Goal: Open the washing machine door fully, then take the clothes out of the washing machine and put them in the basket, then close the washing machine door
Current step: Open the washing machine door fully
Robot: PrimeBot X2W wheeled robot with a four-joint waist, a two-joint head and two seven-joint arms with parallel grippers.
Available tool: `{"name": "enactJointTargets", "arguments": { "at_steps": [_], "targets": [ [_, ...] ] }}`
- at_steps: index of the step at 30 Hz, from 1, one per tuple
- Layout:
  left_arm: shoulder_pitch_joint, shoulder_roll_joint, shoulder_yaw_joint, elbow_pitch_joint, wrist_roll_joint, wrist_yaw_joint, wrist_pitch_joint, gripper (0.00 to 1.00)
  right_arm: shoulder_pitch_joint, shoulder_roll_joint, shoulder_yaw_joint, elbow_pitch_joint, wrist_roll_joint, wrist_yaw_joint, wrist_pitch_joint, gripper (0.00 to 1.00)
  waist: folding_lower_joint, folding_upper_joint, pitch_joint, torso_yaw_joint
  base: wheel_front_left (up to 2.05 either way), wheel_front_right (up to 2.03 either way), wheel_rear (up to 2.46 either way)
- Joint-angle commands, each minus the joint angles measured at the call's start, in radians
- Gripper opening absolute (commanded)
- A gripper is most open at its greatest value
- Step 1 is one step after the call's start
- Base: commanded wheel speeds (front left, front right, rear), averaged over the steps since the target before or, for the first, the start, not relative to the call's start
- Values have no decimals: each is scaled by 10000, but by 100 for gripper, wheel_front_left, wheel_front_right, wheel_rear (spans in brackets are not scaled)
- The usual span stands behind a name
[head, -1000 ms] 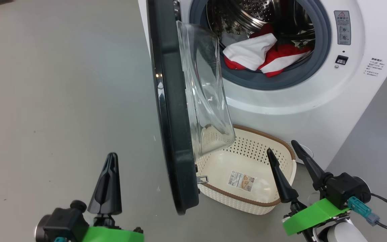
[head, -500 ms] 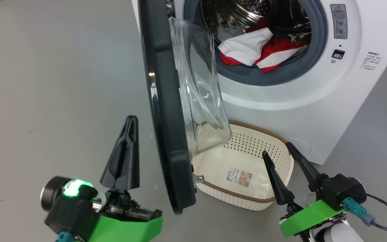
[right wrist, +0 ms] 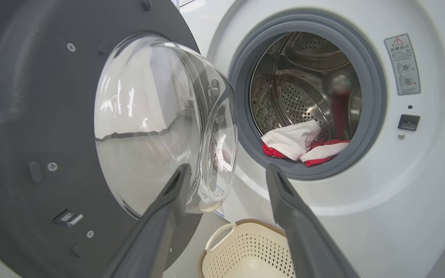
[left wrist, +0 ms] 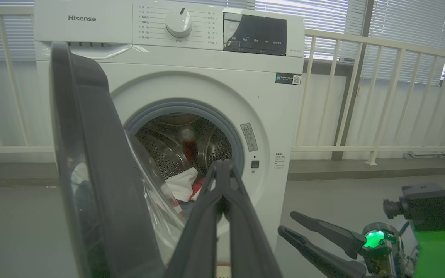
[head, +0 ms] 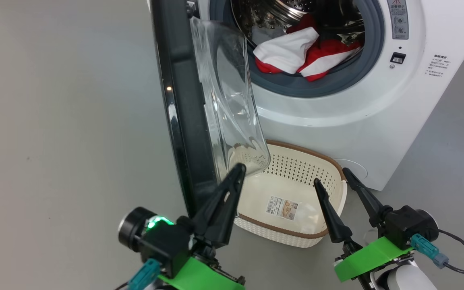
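Door-opening is the step in hand: the large round black-rimmed, glass-bowled washing machine door [head: 179,100] stands half-swung from the big white washing machine [head: 336,129]. My left gripper [head: 239,169], fingers clenched and empty, sits by the door's lower inner edge. My right gripper [head: 331,176] has its fingers released over the cream perforated basket [head: 274,234]. Red-and-white clothes [head: 296,52] lie at the drum's front lip. Next, I reckon, I push the door wider.
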Motion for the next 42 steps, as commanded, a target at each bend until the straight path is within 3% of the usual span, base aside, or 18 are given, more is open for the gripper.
{"name": "enactJointTargets", "arguments": {
  "at_steps": [1,6,15,42],
  "targets": [
    [-331,35,233,-57,-155,-99,189,0,-397,35,260,-223,103,62,-64,100,0,0,0,-24,0,0,0],
    [-384,-10,105,789,-388,-106,767,0,-393,35,292,-250,154,62,-64,100,0,0,-11,-100,0,0,0],
    [-406,-31,358,1553,-505,359,1048,0,-334,35,301,-302,168,62,-64,100,0,0,-17,-146,0,0,0],
    [238,668,1317,1308,-565,1443,972,0,-216,36,272,-237,43,62,-65,100,0,0,50,518,0,0,0]
  ]
}}
